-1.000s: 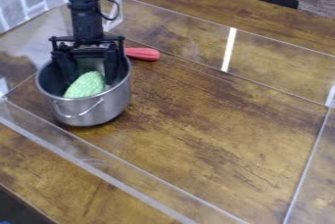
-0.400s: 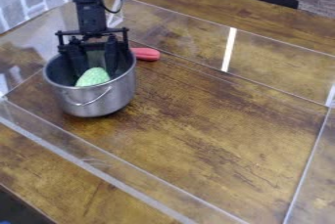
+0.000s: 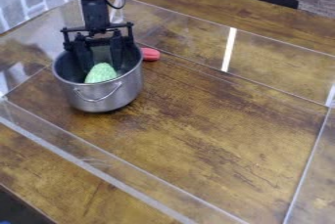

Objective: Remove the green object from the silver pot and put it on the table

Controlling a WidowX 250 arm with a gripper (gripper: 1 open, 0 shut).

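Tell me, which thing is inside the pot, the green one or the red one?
The green one is inside the pot, right under the gripper. The red one lies outside on the table, behind the pot.

The picture is small and a bit fuzzy, so little details are hard to see. Soft light falls from above. The shiny brown table (image 3: 210, 120) shows pale, cloudy glare, and one bright white stripe (image 3: 230, 50) shines on it. The silver pot (image 3: 98, 89) gleams on its side. Shadows are faint. The far right corner looks darker.
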